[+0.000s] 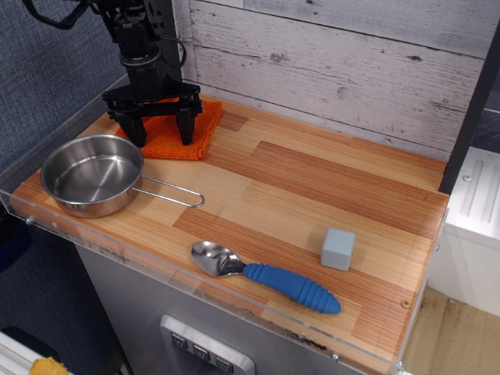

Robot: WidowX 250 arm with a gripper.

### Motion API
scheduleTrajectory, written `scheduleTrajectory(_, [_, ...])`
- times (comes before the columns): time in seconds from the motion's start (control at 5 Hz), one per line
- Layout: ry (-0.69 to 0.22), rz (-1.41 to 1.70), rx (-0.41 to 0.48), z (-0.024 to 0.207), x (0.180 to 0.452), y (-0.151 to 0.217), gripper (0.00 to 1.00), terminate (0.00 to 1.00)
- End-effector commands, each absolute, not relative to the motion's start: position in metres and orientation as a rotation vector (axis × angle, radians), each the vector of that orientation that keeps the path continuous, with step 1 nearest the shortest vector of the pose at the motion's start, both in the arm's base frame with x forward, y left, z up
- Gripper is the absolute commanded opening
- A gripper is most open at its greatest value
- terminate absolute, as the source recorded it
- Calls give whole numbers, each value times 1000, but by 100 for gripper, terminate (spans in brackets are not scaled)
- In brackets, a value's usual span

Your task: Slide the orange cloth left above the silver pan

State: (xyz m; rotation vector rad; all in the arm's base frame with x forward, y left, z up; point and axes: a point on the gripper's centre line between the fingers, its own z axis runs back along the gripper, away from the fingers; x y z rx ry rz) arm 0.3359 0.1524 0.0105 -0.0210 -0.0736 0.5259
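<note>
Observation.image shows the gripper (162, 130) with its jaws spread wide, fingertips down on the orange cloth (168, 133). The cloth lies beneath it, just behind the silver pan (91, 174).

Bright orange cloth (173, 131), nubby weave, at the back left corner of the counter. Matte black gripper (160, 129) over it. Shiny silver pan (92, 174) near the left front edge, mirror-bright inside. Spoon (266, 276) by the front edge: polished steel bowl, ribbed blue handle. Pale grey-blue block (337, 249) toward the right. Countertop (312, 195) in striped light and reddish-brown wood planks. Whitewashed grey-streaked boards (351, 62) behind.
</note>
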Motion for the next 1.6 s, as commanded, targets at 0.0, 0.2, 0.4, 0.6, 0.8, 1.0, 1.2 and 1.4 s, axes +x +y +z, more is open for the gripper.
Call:
scheduleTrajectory(0.0, [-152, 496, -23, 51, 342, 140, 100, 0])
scheduleTrajectory(0.2, [-180, 489, -33, 66, 345, 134, 100, 0])
scheduleTrajectory(0.4, [-202, 479, -35, 80, 348, 128, 100, 0])
scheduleTrajectory(0.6, [-232, 466, -33, 97, 349, 121, 100, 0])
scheduleTrajectory(0.8, [-251, 488, -25, 108, 345, 115, 100, 0])
scheduleTrajectory(1.0, [-251, 488, -25, 108, 345, 115, 100, 0])
scheduleTrajectory(1.2, [-251, 488, -25, 108, 345, 115, 100, 0])
scheduleTrajectory(1.4, [-251, 488, -25, 108, 345, 115, 100, 0])
